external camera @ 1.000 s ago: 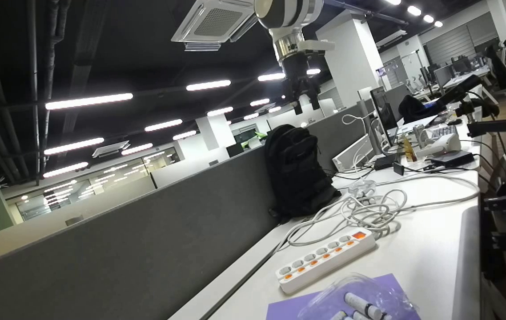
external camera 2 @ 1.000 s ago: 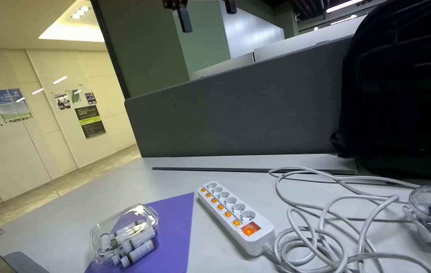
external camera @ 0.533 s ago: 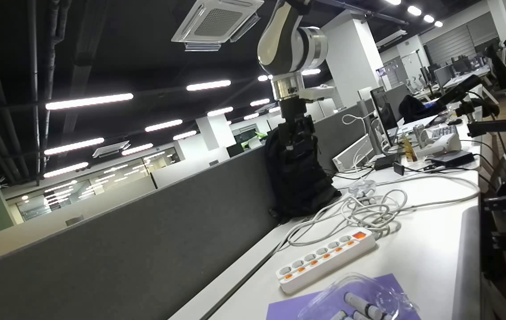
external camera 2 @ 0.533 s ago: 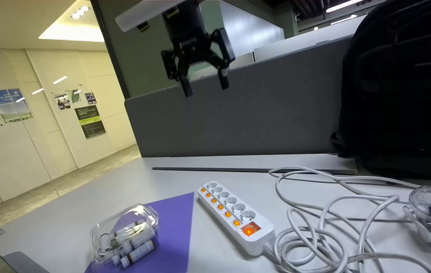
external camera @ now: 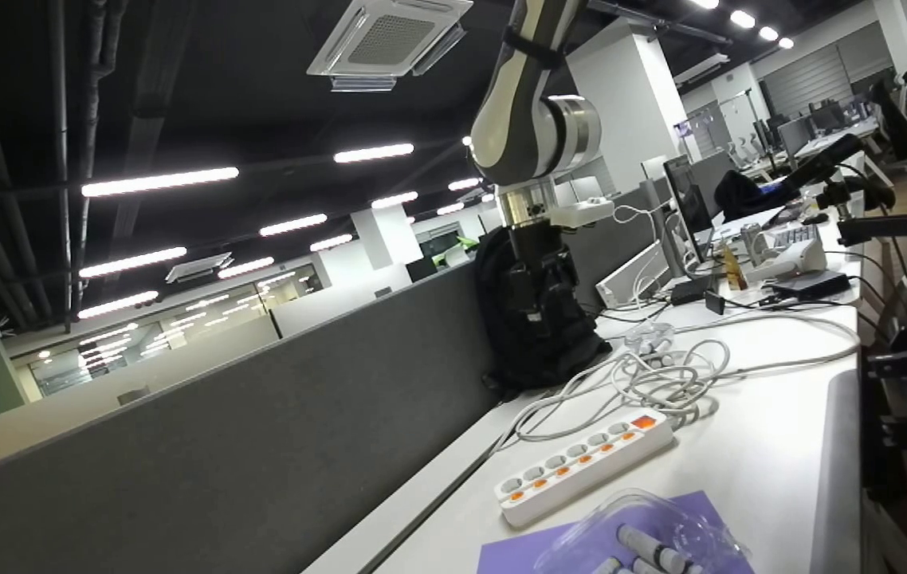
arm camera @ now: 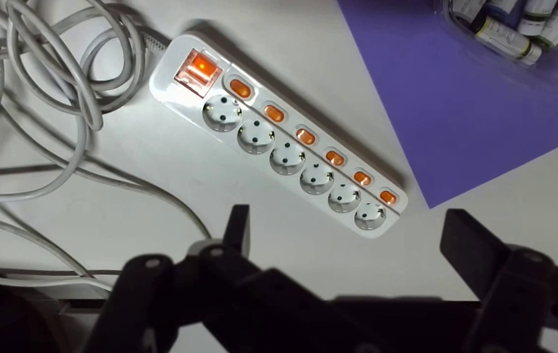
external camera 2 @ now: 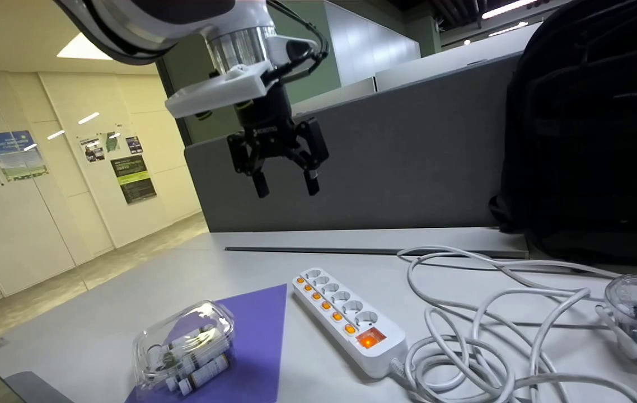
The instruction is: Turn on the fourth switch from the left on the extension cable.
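The extension cable (external camera: 585,470) is a long white power strip lying on the white table. It shows in both exterior views (external camera 2: 327,313) and whole in the wrist view (arm camera: 259,120). It has a row of round sockets, several small orange switches (arm camera: 335,158) and a larger orange switch (arm camera: 198,72) with a bright spot at its cord end. My gripper (external camera 2: 287,191) is open and empty, pointing down in the air above the table, apart from the strip. In the wrist view its fingers (arm camera: 345,215) are wide apart, below the strip's far end in the picture.
A purple sheet (external camera 2: 260,319) lies beside the strip with a clear plastic box of small tubes (external camera 2: 184,347) on it. The coiled white cord (external camera 2: 464,347) spreads beyond the strip. A black backpack (external camera 2: 593,140) leans at a grey partition (external camera 2: 352,168).
My arm and gripper have come down from high up toward the table, still open. The extension cable and the other things on the table have not moved.
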You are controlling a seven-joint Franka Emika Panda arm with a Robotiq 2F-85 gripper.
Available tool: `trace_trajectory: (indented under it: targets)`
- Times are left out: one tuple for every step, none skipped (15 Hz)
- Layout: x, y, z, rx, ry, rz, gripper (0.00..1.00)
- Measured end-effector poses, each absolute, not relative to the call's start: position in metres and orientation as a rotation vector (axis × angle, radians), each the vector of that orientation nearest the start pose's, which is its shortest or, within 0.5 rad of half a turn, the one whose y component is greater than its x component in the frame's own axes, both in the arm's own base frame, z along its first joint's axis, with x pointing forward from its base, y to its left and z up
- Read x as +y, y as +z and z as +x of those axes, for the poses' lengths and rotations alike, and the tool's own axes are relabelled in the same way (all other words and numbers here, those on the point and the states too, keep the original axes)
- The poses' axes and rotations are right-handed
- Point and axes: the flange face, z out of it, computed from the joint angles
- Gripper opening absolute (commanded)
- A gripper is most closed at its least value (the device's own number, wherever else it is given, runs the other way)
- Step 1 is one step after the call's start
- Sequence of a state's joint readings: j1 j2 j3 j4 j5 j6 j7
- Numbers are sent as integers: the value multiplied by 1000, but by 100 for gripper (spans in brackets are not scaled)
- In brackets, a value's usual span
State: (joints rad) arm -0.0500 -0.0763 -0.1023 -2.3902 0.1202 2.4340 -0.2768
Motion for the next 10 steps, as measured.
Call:
trace_trajectory:
  targets:
    - [-76,361,491,-57,-213,-3070,100]
    - [-75,361,491,-57,-213,-3070,100]
    - [-75,360,491,-62,-215,-3074,100]
    - [-75,358,492,-69,-217,-3081,100]
    - [-75,355,492,-79,-214,-3089,75]
    - [-74,350,493,-80,-206,-3093,73]
    - [-74,343,495,-78,-203,-3099,67]
    - [-75,334,497,-73,-200,-3106,58]
    - [-75,323,499,-70,-201,-3112,51]
    - [-75,312,502,-71,-218,-3118,45]
